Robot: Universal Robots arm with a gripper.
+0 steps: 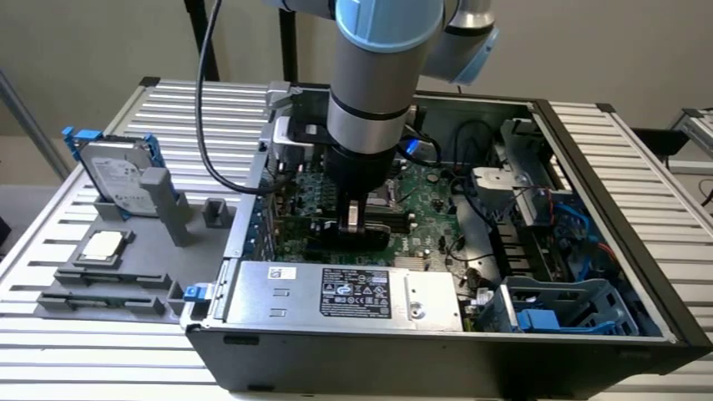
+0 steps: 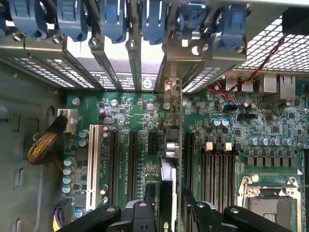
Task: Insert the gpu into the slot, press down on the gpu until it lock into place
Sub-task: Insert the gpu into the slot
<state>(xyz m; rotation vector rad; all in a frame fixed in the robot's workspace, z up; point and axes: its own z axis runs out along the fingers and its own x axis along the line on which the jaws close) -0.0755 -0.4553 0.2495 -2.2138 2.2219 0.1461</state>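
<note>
The gpu (image 2: 167, 181) stands edge-on on the green motherboard (image 2: 130, 108), a thin black card whose metal bracket (image 2: 171, 92) reaches the case's rear wall. In the exterior view the gpu (image 1: 362, 238) shows as a black block under the arm, inside the open computer case (image 1: 624, 276). My gripper (image 2: 169, 208) straddles the card's near end, with one black finger (image 2: 140, 212) on each side and a thin gap between each finger and the card, so it is open. In the exterior view the gripper (image 1: 354, 219) hangs straight down over the board. The slot is hidden beneath the card.
A silver labelled power-supply box (image 1: 346, 292) lies along the case's front. Black memory slots (image 2: 217, 166) and the CPU socket (image 2: 270, 208) flank the card on one side, a white slot (image 2: 93, 164) and a braided cable (image 2: 46, 145) on the other. A hard drive (image 1: 117, 180) stands outside.
</note>
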